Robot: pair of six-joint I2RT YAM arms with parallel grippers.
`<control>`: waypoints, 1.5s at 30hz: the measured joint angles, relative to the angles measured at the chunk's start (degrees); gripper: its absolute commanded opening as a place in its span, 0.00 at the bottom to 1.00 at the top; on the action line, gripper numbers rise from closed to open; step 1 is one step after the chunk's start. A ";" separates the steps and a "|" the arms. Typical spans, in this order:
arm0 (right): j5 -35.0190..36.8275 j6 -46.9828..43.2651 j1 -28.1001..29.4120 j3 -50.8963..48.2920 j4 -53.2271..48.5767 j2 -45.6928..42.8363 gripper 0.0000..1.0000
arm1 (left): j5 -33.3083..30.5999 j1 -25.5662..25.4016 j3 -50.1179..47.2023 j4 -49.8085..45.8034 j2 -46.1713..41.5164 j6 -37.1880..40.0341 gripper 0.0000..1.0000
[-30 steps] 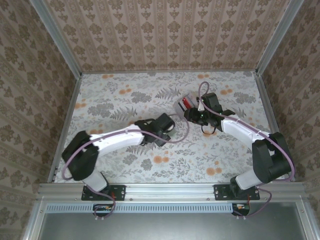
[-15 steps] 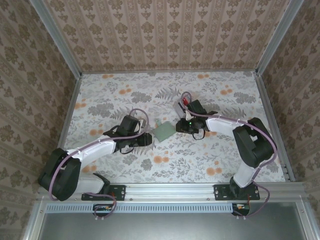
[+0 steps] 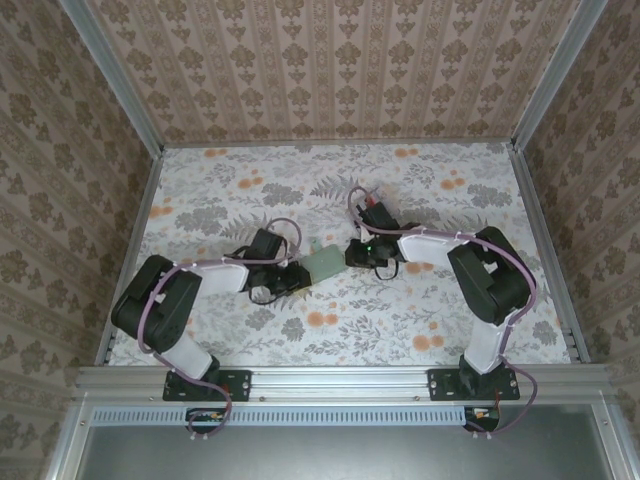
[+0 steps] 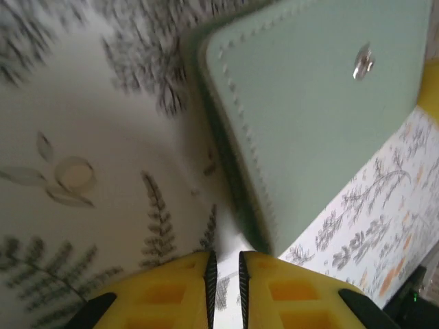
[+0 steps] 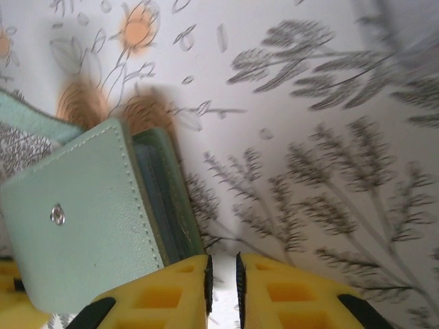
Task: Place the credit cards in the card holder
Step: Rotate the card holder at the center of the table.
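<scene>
Finds the card holder [image 3: 322, 263] at centre frame in the top view, flat on the flowered table [image 3: 230, 190], pale green outer face up. Notes a silver snap stud [image 4: 362, 62] on that face in the left wrist view, upper right, and stitching along the edge. In the right wrist view, places the holder [image 5: 75, 226] at lower left, with dark inner layers showing along its right edge. Puts the left gripper [image 3: 299, 270] just beside the holder's left side and the right gripper [image 3: 352, 255] just beside its right side. Records yellow fingers [image 4: 171, 295] of the left gripper [image 4: 224, 264] nearly pressed together, a thin slit between, with only cloth visible in the slit. Records the same for the right gripper [image 5: 221, 267]. Spots the credit cards [image 3: 374, 206], red among them, just above the right gripper in the top view.
</scene>
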 measured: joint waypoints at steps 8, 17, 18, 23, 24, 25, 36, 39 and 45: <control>0.42 1.81 3.87 -1.29 1.99 0.11 0.19 | -2.80 7.52 9.66 -5.11 3.21 6.25 0.22; -2.10 5.09 8.90 2.51 4.52 4.11 0.20 | -2.14 11.74 14.08 -4.26 9.97 8.81 0.22; -2.49 5.33 9.09 2.93 4.57 4.44 0.20 | -1.90 11.69 14.40 -3.98 10.80 8.79 0.22; -3.98 4.28 9.81 4.61 2.27 3.91 0.21 | -0.13 11.80 17.25 -2.95 12.87 8.81 0.23; -4.04 3.98 9.57 4.61 1.51 3.21 0.21 | -0.02 11.80 17.68 -2.95 12.92 8.81 0.24; -4.09 3.61 9.05 4.61 0.35 2.14 0.21 | 0.13 11.74 18.14 -3.02 12.90 9.05 0.24; -1.97 -2.58 -3.17 7.89 -8.37 -5.22 0.27 | -1.75 10.82 19.10 -8.55 6.01 13.55 0.27; -2.43 -3.45 -3.15 9.68 -9.20 -2.49 0.30 | -2.08 9.09 19.10 -10.25 4.87 14.58 0.28; -4.42 -3.87 -2.84 12.70 -9.94 2.14 0.31 | -2.54 5.79 18.29 -13.22 4.81 15.02 0.30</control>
